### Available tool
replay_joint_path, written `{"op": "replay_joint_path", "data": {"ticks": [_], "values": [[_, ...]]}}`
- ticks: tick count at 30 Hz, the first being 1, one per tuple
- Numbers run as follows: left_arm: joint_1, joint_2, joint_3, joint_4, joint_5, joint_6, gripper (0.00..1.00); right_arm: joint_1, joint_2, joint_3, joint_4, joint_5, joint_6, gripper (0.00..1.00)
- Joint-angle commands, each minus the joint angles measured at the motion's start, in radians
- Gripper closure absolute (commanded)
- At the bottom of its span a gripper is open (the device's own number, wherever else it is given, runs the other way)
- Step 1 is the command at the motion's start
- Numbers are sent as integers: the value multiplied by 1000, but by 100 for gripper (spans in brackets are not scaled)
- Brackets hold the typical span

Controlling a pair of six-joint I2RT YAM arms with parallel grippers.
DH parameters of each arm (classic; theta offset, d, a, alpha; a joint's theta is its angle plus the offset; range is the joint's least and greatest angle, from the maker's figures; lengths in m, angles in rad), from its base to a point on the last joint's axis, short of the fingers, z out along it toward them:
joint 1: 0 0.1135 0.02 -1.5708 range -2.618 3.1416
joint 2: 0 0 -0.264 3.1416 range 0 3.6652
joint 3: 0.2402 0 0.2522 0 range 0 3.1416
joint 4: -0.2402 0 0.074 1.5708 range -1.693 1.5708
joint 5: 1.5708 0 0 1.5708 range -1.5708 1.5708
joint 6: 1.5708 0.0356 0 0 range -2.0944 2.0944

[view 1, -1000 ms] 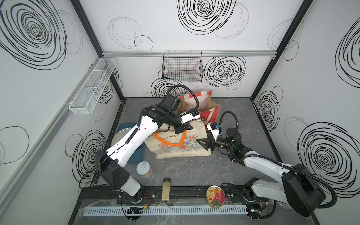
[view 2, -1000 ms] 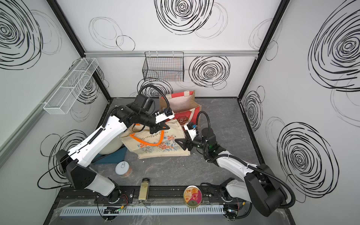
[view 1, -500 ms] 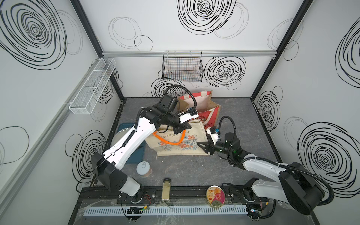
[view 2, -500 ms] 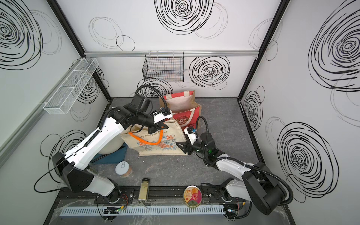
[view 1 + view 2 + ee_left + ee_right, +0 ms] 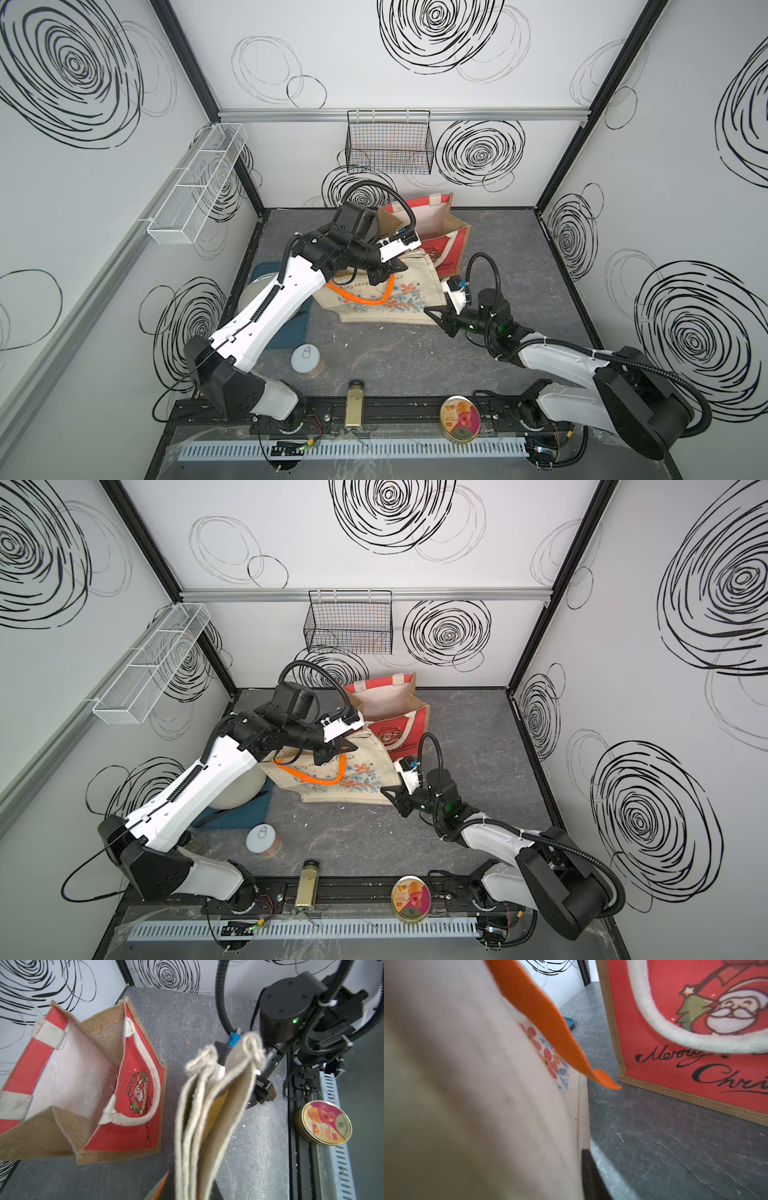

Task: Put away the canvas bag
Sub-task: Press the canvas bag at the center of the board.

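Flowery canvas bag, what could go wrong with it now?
1. The right gripper seems to pinch only a corner of the canvas bag, so the cloth might slip out.
2. The orange handle hangs loose and could snag on the red Christmas bag standing close beside it.

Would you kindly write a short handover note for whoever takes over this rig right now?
Left gripper: shut on the top edge of the canvas bag, holding that side raised.
Right gripper: shut at the bag's lower corner, low over the table; whether it pinches fabric is unclear.
Position: the canvas bag is mid-table, just in front of the open red Christmas bag; its lower edge appears to hang above the table.
Done: bag gripped and lifted.
Left: it sits in no container yet, so putting it away remains.
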Motion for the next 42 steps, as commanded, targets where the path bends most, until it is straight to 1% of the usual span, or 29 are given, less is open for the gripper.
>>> {"op": "replay_joint_path", "data": {"ticks": [1,3,6,9,11,15,18,21,23,26,31,34,37,40,41,42], "values": [[-53,-36,-4,124,-103,-36,100,39,-8,-15,-34,60,45,100],[-81,-34,-12,141,-169,-56,100,72,-5,-13,-44,85,62,100],[-85,-44,-40,187,-210,-107,100,105,-10,-9,-71,98,110,100],[-108,-56,-48,223,-299,-176,100,131,-40,-12,-83,46,185,100],[-134,-57,-36,219,-354,-213,91,159,-72,-24,-80,15,231,100],[-193,-48,-61,259,-464,-314,80,215,-132,-50,-106,51,314,100],[-236,-32,-82,292,-520,-354,80,222,-160,-77,-106,21,368,100],[-256,-16,-87,327,-518,-371,82,225,-197,-115,-99,14,400,100],[-269,-7,-90,339,-521,-374,82,226,-225,-128,-128,27,399,100],[-276,-1,-100,345,-537,-382,89,226,-268,-136,-188,60,380,100],[-287,2,-127,362,-570,-400,89,225,-321,-183,-193,129,397,100],[-297,-7,-163,399,-605,-407,87,225,-328,-185,-218,148,406,100],[-297,-4,-195,450,-595,-436,86,225,-326,-177,-248,140,413,100],[-306,27,-191,470,-592,-463,85,224,-327,-168,-260,118,424,100],[-311,37,-187,475,-609,-470,83,224,-329,-163,-268,106,429,100],[-311,47,-182,482,-629,-483,80,225,-333,-159,-279,96,441,100]]}}
